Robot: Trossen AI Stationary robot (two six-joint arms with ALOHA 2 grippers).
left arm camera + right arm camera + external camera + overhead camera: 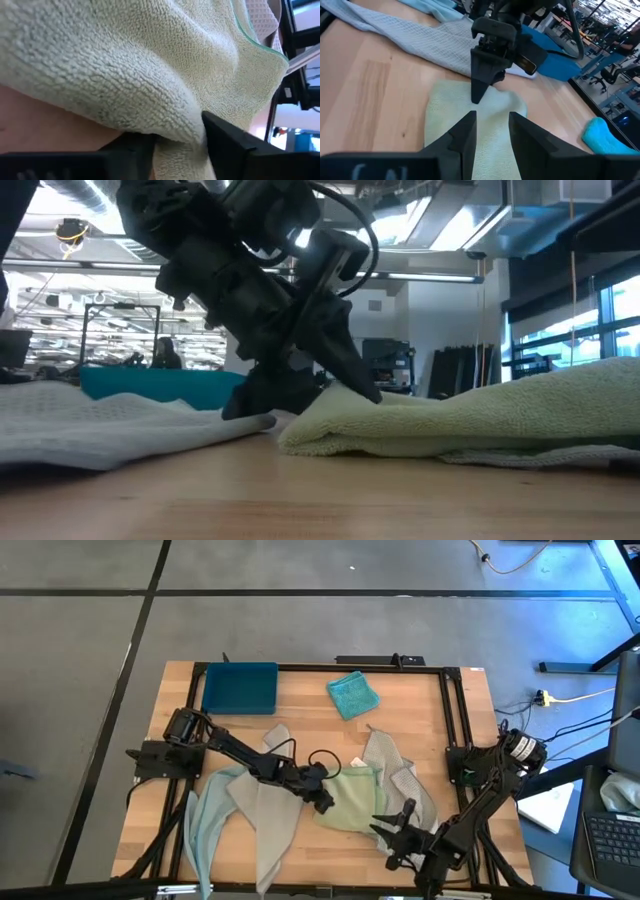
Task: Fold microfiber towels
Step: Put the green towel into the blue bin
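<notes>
Pale green towel [352, 798] lies mid-table, the landmark here. Left gripper [322, 795] at its near-left edge, jaws pinching a ridge of the pile, likely to lift that edge for a fold. Right gripper [398, 830] raised at the towel's right corner, jaws spread, holding nothing, probably waiting to take the other corner. Grey towels [262, 810] sprawl on both sides of it; teal towel [352, 695] sits well behind. Blue tray [240, 688], back-left, looks empty.

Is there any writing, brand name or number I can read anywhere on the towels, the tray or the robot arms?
None can be read.
Right gripper: pale marks on its body, near the right wrist camera, too blurred and cut off to read.
Pale green towel, teal towel, blue tray: no writing shows.
</notes>
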